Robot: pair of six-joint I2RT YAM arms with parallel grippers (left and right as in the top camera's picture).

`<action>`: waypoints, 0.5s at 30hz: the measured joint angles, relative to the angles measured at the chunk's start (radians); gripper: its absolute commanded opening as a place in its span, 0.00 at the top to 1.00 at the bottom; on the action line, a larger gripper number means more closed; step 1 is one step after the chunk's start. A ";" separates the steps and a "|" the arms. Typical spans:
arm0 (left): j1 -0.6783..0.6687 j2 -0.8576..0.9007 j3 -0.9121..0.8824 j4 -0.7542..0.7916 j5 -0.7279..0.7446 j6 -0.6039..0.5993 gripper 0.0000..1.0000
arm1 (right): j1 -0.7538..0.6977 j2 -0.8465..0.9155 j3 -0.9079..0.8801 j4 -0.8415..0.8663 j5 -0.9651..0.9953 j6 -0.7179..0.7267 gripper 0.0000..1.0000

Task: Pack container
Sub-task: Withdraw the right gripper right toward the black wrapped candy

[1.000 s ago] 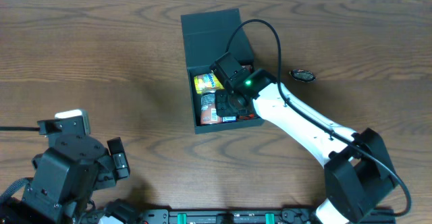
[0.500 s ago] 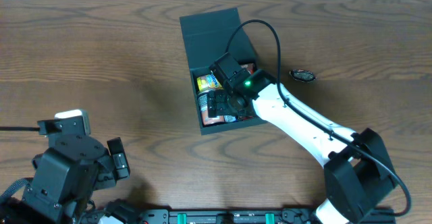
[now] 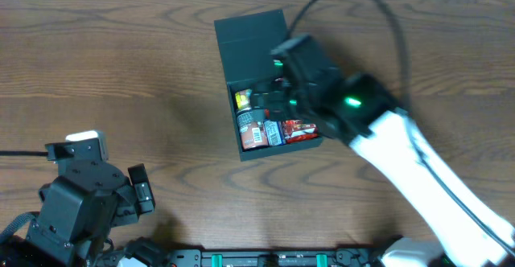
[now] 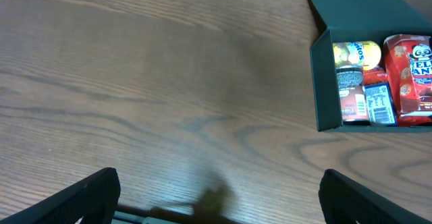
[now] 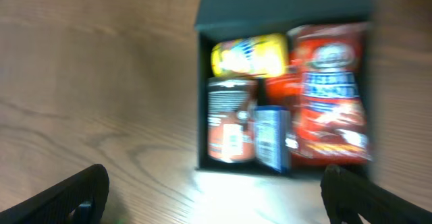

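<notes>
The container [image 3: 228, 116] is a dark teal box standing on the wooden table with its flap lid [image 3: 251, 39] folded back. Inside lie a yellow packet [image 3: 241, 100], a dark jar [image 3: 249, 131], a small blue pack [image 3: 272, 132] and a red packet [image 3: 299, 128]. My right arm [image 3: 354, 106] is blurred above the box's right side. In the right wrist view the right gripper [image 5: 216, 207] is open and empty above the container [image 5: 283, 1]. The left gripper [image 4: 219, 207] hangs open and empty over bare wood, with the container [image 4: 324, 82] far to its upper right.
The left arm's dark gripper hangs over the table's front left corner. Wood tabletop [image 3: 121, 82] stretches left of the box.
The right gripper has opened and lifted up out of the box. The red packet now shows lying inside on the right. The left arm has not moved.
</notes>
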 measured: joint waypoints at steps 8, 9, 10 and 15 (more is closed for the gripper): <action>0.000 0.000 0.000 0.000 0.000 0.000 0.05 | -0.218 -0.062 0.005 -0.195 0.203 -0.129 0.01; 0.000 0.000 0.000 0.000 0.000 0.000 0.05 | -0.244 -0.055 0.005 -0.190 0.208 -0.159 0.01; 0.000 0.000 0.000 0.000 0.000 0.000 0.05 | -0.272 -0.046 0.003 -0.181 0.208 -0.196 0.01; 0.000 0.000 0.000 0.000 0.000 0.000 0.05 | -0.411 0.012 0.001 -0.144 0.098 -0.497 0.01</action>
